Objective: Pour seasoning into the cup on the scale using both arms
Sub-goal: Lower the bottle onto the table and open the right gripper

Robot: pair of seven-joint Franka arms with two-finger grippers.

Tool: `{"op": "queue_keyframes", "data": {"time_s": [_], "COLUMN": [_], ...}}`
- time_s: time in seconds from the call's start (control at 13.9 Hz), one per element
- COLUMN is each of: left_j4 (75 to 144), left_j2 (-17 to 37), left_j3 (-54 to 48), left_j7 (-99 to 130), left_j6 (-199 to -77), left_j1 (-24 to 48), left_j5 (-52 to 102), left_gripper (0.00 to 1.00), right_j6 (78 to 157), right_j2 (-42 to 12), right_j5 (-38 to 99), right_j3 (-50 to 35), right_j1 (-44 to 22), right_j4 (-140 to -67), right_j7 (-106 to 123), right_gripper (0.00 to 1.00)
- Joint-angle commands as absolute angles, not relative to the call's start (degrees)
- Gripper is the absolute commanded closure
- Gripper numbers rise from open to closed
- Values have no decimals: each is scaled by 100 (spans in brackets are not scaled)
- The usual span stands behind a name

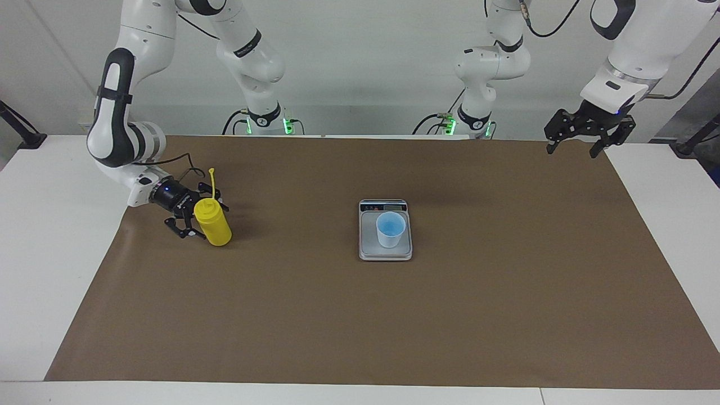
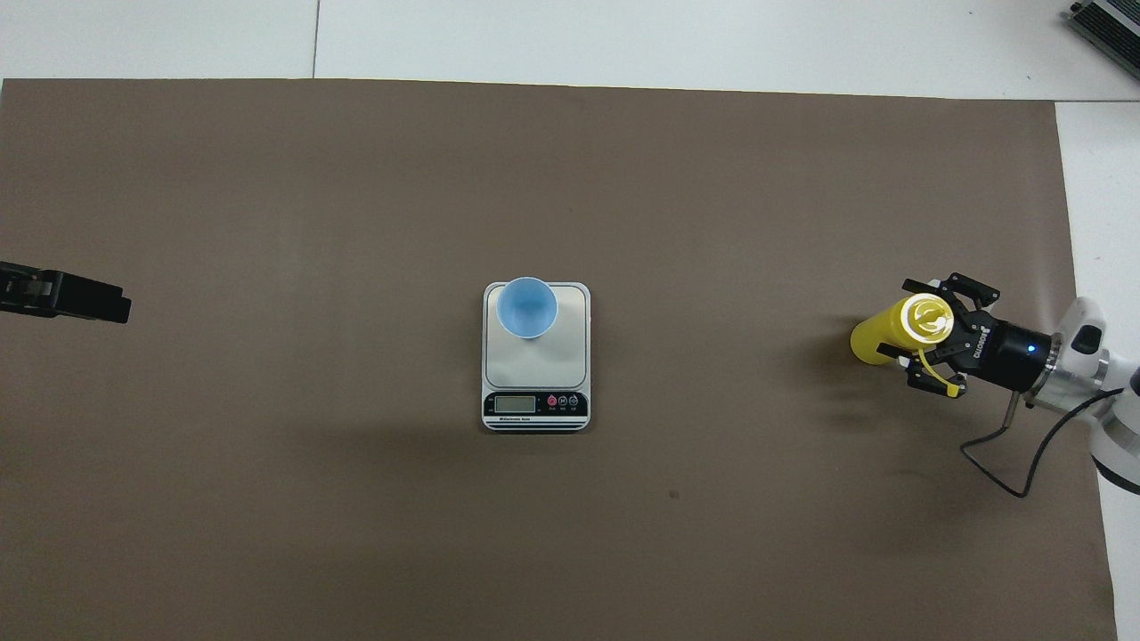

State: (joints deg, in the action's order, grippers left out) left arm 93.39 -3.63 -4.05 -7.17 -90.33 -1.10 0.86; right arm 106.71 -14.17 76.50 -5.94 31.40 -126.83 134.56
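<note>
brown mat (image 1: 506,292) | covers white table (image 1: 50,236) | flat
</note>
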Motion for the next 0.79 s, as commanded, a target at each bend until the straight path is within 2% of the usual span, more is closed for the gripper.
{"op": "queue_keyframes", "data": {"time_s": [0.0, 0.29, 0.5, 0.72], "left_j4": [9369, 9369, 9369, 9369], "left_j2": [-413, -413, -413, -413], "left_j3": [-431, -431, -431, -431], "left_j7": [-694, -694, -694, -694], "left_j6": [-8965, -8965, -8965, -8965], "left_j1": [-176, -176, -176, -176], "left_j5": [149, 149, 149, 149], "left_gripper": [0, 0, 0, 0], "right_j6": [10529, 10608, 10976, 11197], "right_j2": [-1345, -1345, -1310, -942], "right_j5": [7139, 6024, 5013, 4257], "right_j3": [-615, -563, -457, -448], "right_j1": [3445, 3761, 3762, 3753], "right_j4": [-12744, -12683, -12464, -12252], "right_j7": [13500, 13448, 13333, 12930], "right_gripper": [0, 0, 0, 0]}}
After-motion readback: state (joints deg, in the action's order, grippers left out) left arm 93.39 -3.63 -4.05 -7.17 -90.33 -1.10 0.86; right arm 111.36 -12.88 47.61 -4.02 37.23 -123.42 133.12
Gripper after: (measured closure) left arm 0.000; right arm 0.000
